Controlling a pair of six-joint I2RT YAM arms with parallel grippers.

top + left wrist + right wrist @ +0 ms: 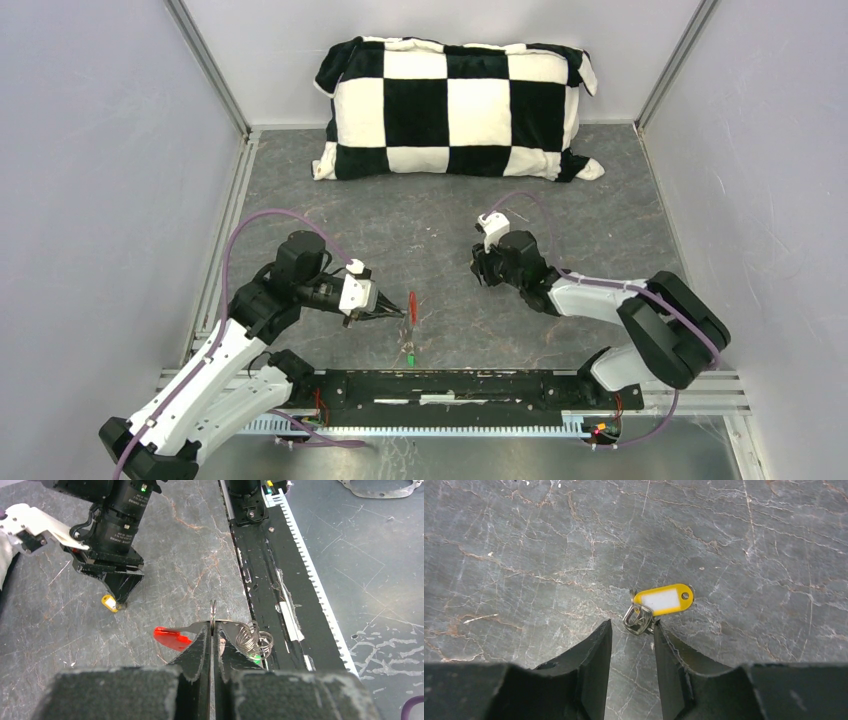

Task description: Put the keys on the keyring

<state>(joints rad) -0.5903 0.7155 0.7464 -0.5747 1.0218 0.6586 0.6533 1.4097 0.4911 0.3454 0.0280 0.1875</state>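
L gripper (398, 314) is high over the table (430, 220), near the front edge, pointing toward the middle. In the L wrist view its fingers (200, 645) are pressed together, pinching the keyring (213, 614). The thin silver ring stands edge-on and upright betw the tips. The red tag (171, 636) hangs off one side of the pinch, can't tell whether it rests on the table or is above it. A bunch of small chain links (252, 637) hangs off the other side, w/ the green key (256, 656) partly hidden under them, beside the black rail (280, 580). From the top the red tag (412, 305) sits just past the L fingertips and the green key (409, 355) is nearer the rail.

R gripper (483, 268) is well apart, right of centre, tips down close to the table. R wrist view: jaws spread and gripping nothing. The yellow tag (664, 600), w/ white label, lies flat on the table. Its small metal loop (638, 619) is just ahead of the tips, about in line w/ the gap, close to or touching one finger (669, 650).

A checked pillow (455, 105) lies at the back wall.
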